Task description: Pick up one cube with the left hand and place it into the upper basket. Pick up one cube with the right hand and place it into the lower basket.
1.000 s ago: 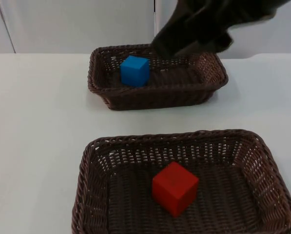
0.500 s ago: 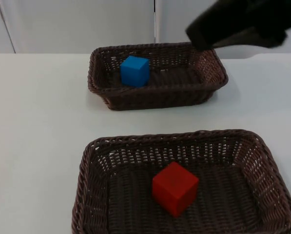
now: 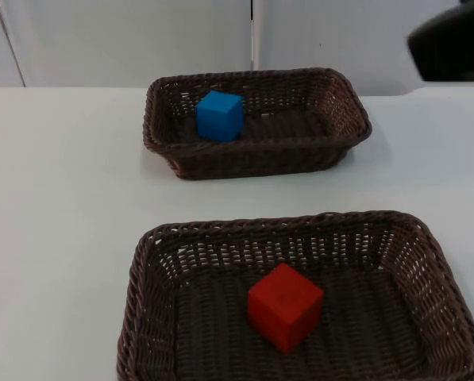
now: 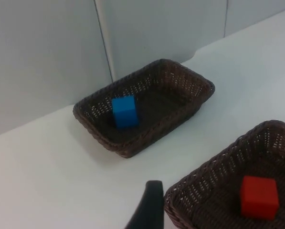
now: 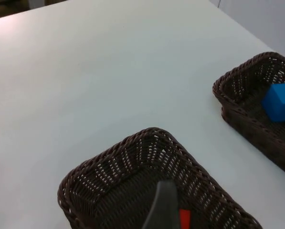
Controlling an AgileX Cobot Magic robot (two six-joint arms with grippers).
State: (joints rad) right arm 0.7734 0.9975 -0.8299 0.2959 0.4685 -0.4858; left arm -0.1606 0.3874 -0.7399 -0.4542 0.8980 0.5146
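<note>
Now the blue cube (image 3: 219, 115) is lying in the upper basket (image 3: 344, 119) at 12 o'clock, the red cube (image 3: 284, 306) in the lower basket (image 3: 145, 302) at 6. Whether the right gripper (image 5: 162, 205) and the left gripper (image 4: 149, 207) are spread, I cannot tell.

- Top camera looked down and forward over the worktop (image 3: 62, 198) toward the wall.
- Left wrist camera looked from higher and farther off.
- All three views shared both baskets (image 3: 256, 123) (image 4: 144, 107) (image 5: 257, 109).
</note>
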